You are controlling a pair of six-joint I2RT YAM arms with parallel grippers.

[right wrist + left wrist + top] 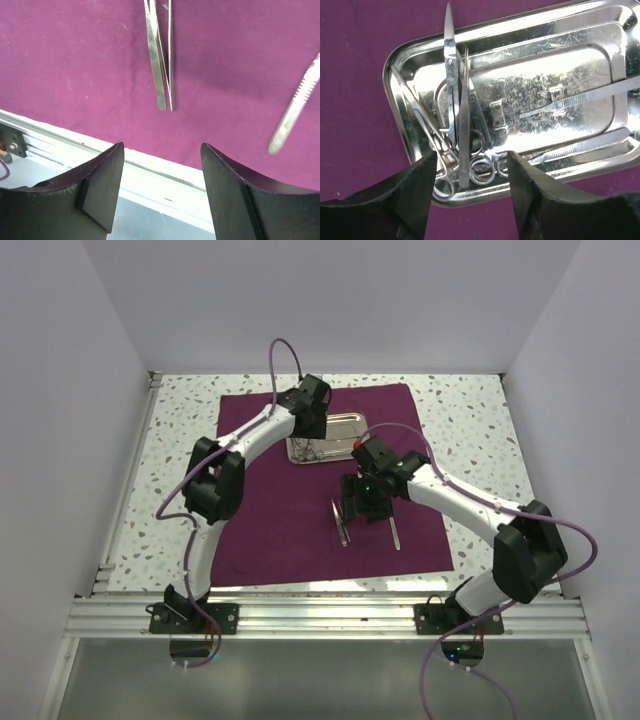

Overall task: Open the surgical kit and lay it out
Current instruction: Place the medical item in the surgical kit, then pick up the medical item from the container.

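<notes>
Straddling tangled ring-handled scissors point(451, 75) in the steel tray point(600, 30) with left gripper point(472, 165) spread, right gripper point(161, 165) likewise, empty; risked snagging several together.

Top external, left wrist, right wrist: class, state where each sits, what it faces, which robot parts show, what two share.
Top external: above, behind the robot, facing down at the purple cloth; left arm and right arm show.
Left wrist: over the steel tray; left claw at bottom.
Right wrist: over the tweezers; right claw at bottom.
Shared: tray, in top and left wrist.
</notes>
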